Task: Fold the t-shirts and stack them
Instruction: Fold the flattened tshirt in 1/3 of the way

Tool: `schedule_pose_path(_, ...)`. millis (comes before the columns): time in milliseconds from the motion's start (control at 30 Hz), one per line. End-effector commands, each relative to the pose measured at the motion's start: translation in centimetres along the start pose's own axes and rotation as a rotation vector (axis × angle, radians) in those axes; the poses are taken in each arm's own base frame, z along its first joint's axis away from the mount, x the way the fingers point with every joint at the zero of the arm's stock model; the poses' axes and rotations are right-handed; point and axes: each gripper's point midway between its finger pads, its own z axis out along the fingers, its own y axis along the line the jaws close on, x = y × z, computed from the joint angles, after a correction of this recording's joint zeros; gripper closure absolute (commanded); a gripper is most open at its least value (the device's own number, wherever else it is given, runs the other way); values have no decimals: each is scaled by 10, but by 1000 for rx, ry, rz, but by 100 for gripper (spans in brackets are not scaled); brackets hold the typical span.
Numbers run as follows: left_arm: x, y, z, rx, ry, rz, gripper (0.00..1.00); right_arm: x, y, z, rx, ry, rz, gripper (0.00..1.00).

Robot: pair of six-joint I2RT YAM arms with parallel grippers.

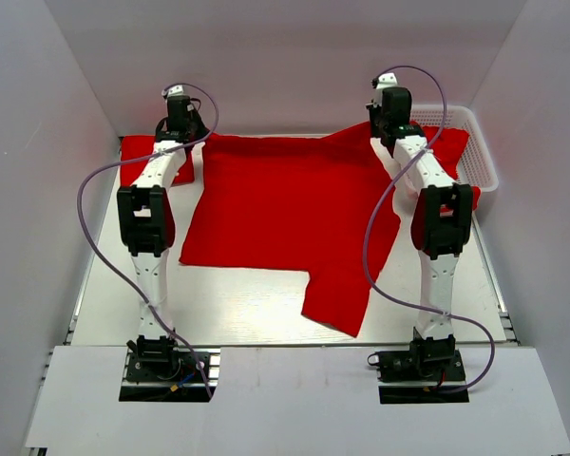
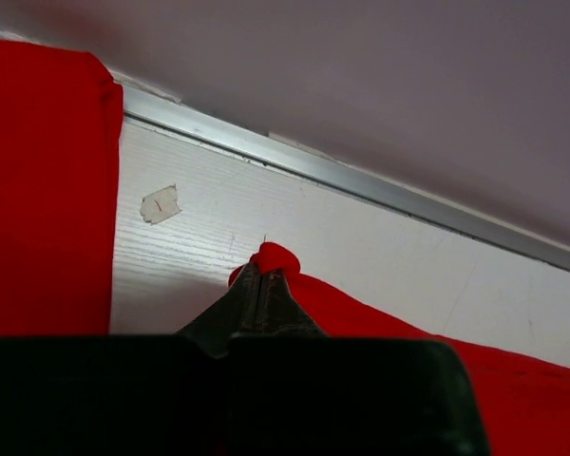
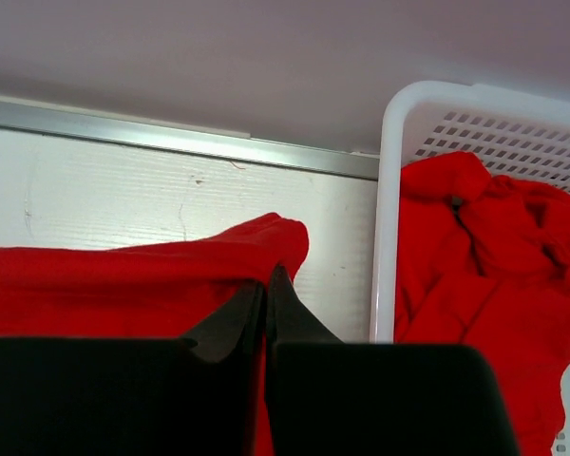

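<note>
Where the t-shirt (image 1: 285, 204) spreads, a basket (image 1: 482, 157) stands beside.

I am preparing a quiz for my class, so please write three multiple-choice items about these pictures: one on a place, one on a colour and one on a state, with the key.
1. Where does the white basket stand?
A. at the far right corner of the table
B. at the near left corner
C. between the arm bases

2. What colour is the spread t-shirt?
A. blue
B. red
C. green

3. How is the left pincer?
A. wide open above bare wood
B. shut on the spread t-shirt's edge
C. shut on the basket's rim

Key:
1 A, the top view shows it at the far right.
2 B, every view shows red cloth.
3 B, the left wrist view shows it closed with a red fold pinched in it.
</note>
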Motion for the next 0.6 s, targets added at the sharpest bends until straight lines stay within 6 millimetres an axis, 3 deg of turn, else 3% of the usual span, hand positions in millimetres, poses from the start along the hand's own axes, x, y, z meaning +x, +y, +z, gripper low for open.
schedule_pose_path(0,-39,-9,-24,-28,-96,-3,100,-24,-6,-8,-16,-59,21,100)
schedule_pose_path(33,-19,0,-5,-46,-58,0,100,-18,-2,-4,-25,-49,19,100)
schedule_pose_path(67,-34,-8,-1,-30,-90,-3,100,-22,-3,-4,-30,-58,19,100)
schedule_pose_path(200,-22,-30,27,105,-69,-14,100,-19,0,-1,-55,-43,9,100)
schedule_pose_path(267,-14,-27,31,101,-61,-24,100,-13,8,-3,-98,-23,4,100)
schedule_pose_path(300,-21,-31,23,116,-70,-23,100,-9,15,-6,-119,-2,1,100)
schedule_pose_path(333,-9,-24,23,93,-44,-23,100,-13,17,-12,-133,-3,6,100)
schedule_pose_path(400,-9,-20,16,77,-45,-24,100,0,24,-19,-164,46,14,100)
schedule_pose_path(567,10,-3,-2,6,22,1,100,21,40,-59,-253,113,78,100)
